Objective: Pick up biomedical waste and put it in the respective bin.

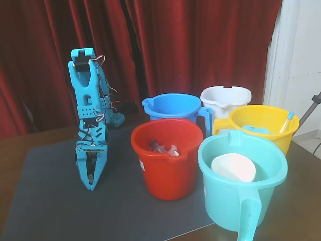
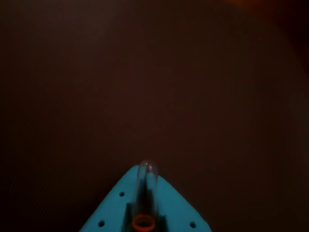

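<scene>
Biomedical waste, a slim clear vial point(image 2: 146, 193), sits clamped in the gripper point(image 1: 91, 187) at the left of the fixed view, fingers closed on it, tips pointing down just above the dark mat point(image 1: 45, 201), presumably so it can be lifted; rightward stand the red bucket point(image 1: 168, 173), blue bucket point(image 1: 173, 108), teal bucket point(image 1: 241, 201), white bucket point(image 1: 225, 98), yellow bucket point(image 1: 266, 125), grouped as sorting bins.

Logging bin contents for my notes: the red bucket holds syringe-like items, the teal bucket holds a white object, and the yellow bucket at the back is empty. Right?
Not quite. The yellow bucket is not empty: the fixed view shows a light blue item and a slim tube with a blue tip leaning on its rim. The red bucket does hold syringe-like items, and the teal bucket holds a white object.
</scene>
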`<state>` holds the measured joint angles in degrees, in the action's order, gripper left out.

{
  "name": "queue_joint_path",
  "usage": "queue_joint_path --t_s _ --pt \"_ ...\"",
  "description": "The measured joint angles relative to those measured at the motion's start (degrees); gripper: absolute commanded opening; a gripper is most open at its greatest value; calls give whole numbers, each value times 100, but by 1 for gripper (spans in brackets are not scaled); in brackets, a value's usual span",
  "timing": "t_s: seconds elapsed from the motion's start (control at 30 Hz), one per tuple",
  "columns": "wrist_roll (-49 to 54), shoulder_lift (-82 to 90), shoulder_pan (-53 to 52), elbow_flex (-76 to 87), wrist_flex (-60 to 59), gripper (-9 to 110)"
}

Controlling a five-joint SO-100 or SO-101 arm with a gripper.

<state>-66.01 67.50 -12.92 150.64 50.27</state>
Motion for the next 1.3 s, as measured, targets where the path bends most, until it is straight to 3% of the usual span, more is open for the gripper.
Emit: queue_joint_path --t_s 0.47,0.8,1.17,1.3 --pt "782 1248 -18 97 -1450 -1" --pt "923 2681 -18 -149 -3560 0" --pt "1292 3146 -18 105 -3674 1" --pt "1960 3146 -18 88 -3700 13"
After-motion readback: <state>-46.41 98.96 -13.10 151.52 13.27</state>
